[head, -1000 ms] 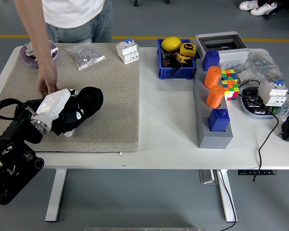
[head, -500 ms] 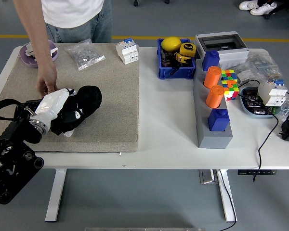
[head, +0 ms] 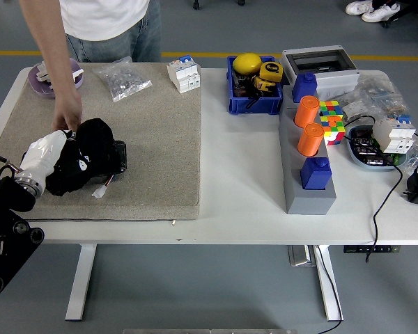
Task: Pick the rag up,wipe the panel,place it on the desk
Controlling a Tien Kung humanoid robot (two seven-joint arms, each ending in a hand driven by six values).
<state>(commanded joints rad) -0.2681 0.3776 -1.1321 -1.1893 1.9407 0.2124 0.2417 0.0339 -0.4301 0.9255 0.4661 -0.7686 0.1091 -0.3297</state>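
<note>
A black rag (head: 90, 156) with a white tag lies bunched on the beige panel (head: 150, 153) at its left side. My left hand (head: 45, 156), white with a black arm behind it, is shut on the rag's left part and pulls it to the left. A person's hand (head: 68, 118) holds a black pack in place just behind the rag and my hand. My right hand is out of view.
At the panel's back stand a purple dish (head: 52, 76), a bag of small parts (head: 122, 78) and a white breaker (head: 184, 74). To the right are a blue bin (head: 254, 87), a grey tray (head: 303, 177) with orange cylinders, a colour cube (head: 331, 115) and cables.
My left hand has dragged the rag to the left partly off the black pack, and my arm has drawn back toward the left edge. The person's hand has stayed in place.
</note>
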